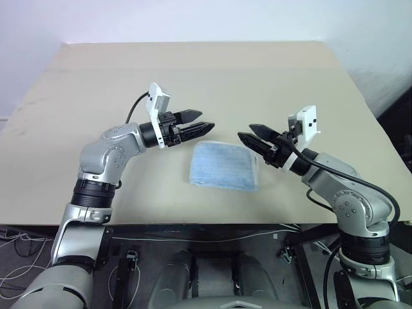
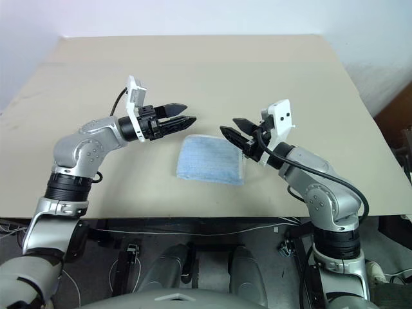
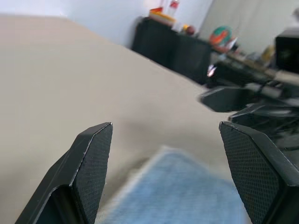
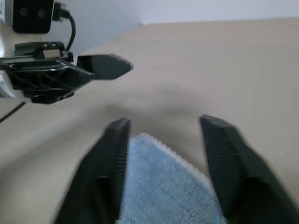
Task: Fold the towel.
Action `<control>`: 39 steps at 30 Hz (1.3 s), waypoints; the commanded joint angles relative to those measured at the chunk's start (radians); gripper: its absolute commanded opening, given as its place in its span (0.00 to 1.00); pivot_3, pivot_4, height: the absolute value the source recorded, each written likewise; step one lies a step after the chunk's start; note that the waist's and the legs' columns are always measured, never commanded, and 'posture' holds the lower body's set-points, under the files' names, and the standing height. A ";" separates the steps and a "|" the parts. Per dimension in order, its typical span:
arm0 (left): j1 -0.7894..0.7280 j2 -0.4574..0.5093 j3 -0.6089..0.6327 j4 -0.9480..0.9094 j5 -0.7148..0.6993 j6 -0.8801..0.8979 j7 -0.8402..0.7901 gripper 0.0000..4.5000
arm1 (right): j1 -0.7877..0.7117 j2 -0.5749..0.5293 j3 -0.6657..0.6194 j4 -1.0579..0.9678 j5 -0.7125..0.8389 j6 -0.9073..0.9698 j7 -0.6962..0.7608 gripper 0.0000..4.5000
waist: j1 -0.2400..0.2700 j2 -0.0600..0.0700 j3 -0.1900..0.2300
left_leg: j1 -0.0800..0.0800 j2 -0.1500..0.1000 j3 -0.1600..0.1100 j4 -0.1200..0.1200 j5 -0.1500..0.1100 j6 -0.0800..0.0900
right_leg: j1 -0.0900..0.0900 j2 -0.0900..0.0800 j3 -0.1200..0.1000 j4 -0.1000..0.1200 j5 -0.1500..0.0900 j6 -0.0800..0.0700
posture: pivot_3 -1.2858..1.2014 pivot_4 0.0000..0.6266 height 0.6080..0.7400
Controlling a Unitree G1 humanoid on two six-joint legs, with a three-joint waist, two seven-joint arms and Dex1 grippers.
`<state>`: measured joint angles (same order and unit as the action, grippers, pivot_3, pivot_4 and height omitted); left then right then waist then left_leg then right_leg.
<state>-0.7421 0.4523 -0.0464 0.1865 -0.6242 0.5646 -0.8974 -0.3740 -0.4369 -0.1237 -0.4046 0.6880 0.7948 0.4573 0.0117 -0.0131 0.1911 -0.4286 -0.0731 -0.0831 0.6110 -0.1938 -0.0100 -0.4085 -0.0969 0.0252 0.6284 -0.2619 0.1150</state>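
We counted one towel, one table and two claws. The towel lay folded into a small light blue pad with a whitish hem along its right edge, flat on the table near the front edge, between the two claws and a little nearer than their tips.

The left claw hung above the table just beyond the towel's left far corner, pointing level toward the right. Its two black fingers stood wide apart, and we saw nothing between them; in the left wrist view the towel showed blurred below the gap.

The right claw hung just beside the towel's right far corner, pointing toward the left claw, with the tips of the two well apart from each other. Its fingers stood partly apart with a clear gap and held nothing; the towel's hemmed corner lay under that gap in the right wrist view.

Each wrist carried one white camera block, and the right one bore two small dark dots. We could read no brand, label or writing on the towel, the table or the arms.
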 commanded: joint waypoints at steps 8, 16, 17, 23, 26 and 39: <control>0.042 -0.016 0.078 -0.010 0.024 -0.107 -0.062 0.85 | -0.039 -0.001 0.003 -0.001 0.018 0.009 0.005 0.09 | -0.006 0.000 0.000 | 0.000 0.001 0.000 0.000 0.000 0.000 | 0.000 0.001 0.000 0.001 0.000 0.000 | 0.52 0.24 1.00; 0.053 -0.009 0.081 0.029 0.050 -0.154 -0.139 0.25 | -0.050 -0.005 0.033 0.022 -0.004 0.003 0.017 0.09 | -0.006 0.000 0.000 | 0.000 0.000 0.000 0.001 0.000 0.000 | 0.000 0.001 0.000 0.002 0.000 0.001 | 0.52 0.24 1.00; 0.051 -0.010 0.080 0.038 0.057 -0.156 -0.135 0.18 | -0.050 -0.002 0.036 0.024 -0.005 0.000 0.019 0.09 | -0.006 0.000 0.000 | 0.000 0.000 0.000 0.001 0.000 0.000 | 0.000 0.001 0.000 0.002 0.000 0.001 | 0.52 0.24 1.00; 0.068 -0.003 0.035 0.082 0.153 -0.249 -0.176 0.29 | -0.053 0.015 0.052 0.034 -0.002 -0.008 0.035 0.12 | -0.008 0.000 0.000 | 0.000 0.000 0.000 0.001 0.000 0.000 | 0.000 0.002 0.000 0.002 0.000 0.001 | 0.52 0.24 1.00; 0.070 -0.020 0.024 0.102 0.173 -0.290 -0.197 0.51 | -0.055 0.030 0.055 0.044 0.005 -0.004 0.038 0.28 | -0.007 0.000 0.000 | 0.000 0.000 0.000 0.001 0.000 0.000 | 0.000 0.002 0.000 0.002 0.000 0.001 | 0.52 0.24 1.00; 0.067 -0.144 -0.056 0.260 0.245 -0.434 -0.332 1.00 | -0.041 0.154 0.067 0.259 -0.033 -0.035 0.008 0.94 | -0.008 0.000 0.000 | 0.001 0.000 0.000 0.002 0.000 0.000 | 0.000 0.002 0.000 0.003 0.000 0.001 | 0.52 0.24 1.00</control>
<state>-0.6729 0.3155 -0.1019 0.4245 -0.3943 0.1779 -1.2166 -0.4145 -0.2943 -0.0430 -0.1662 0.6667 0.7875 0.4670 0.0038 -0.0128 0.1910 -0.4275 -0.0726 -0.0830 0.6128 -0.1936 -0.0098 -0.4082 -0.0946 0.0250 0.6314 -0.2615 0.1157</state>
